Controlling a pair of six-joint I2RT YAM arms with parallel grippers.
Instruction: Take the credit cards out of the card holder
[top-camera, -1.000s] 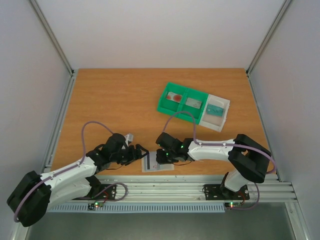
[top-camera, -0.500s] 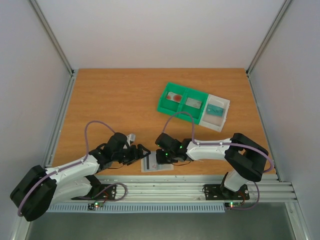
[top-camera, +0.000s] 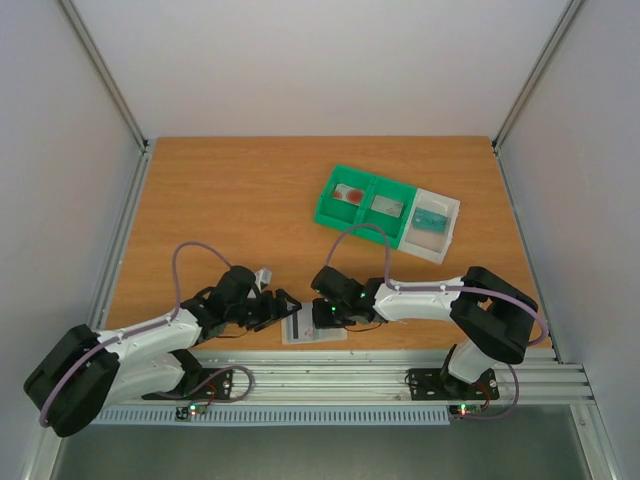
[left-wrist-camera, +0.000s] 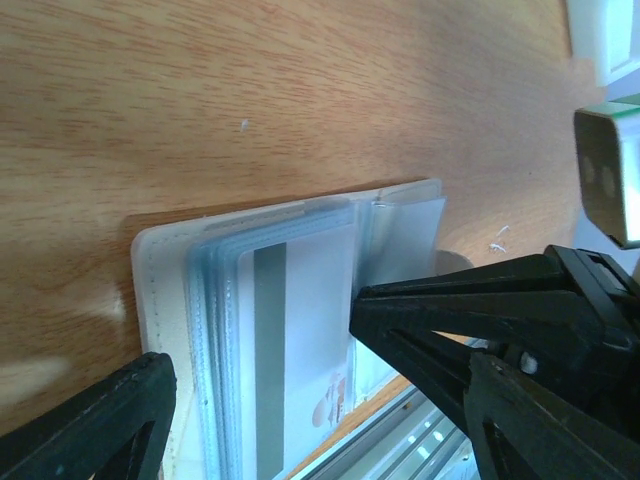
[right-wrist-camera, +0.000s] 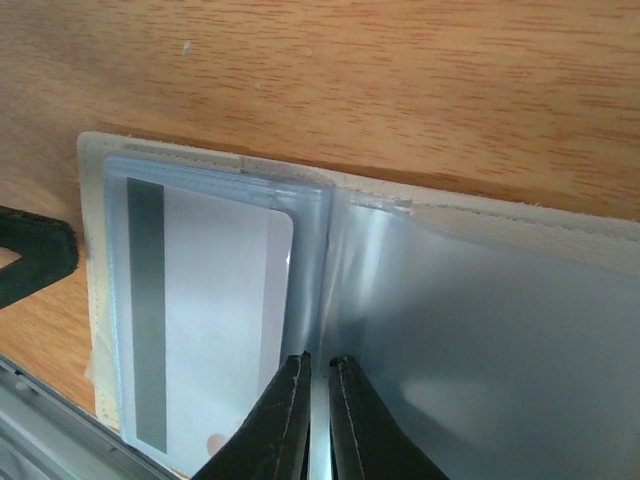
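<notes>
The card holder lies open at the table's near edge, its clear sleeves spread out. A pale credit card with a dark stripe sits inside the left stack of sleeves. The dark red card is not visible. My right gripper is shut on a clear sleeve at the holder's middle fold. My left gripper is open and hovers at the holder's left edge. It holds nothing.
A green two-compartment tray and a white tray stand at the back right, each with small items inside. The aluminium rail runs just beyond the holder's near edge. The left finger shows at the right wrist view's left.
My right jaws have closed on the sleeve. My left gripper has crept slightly right towards the holder and stayed open.
</notes>
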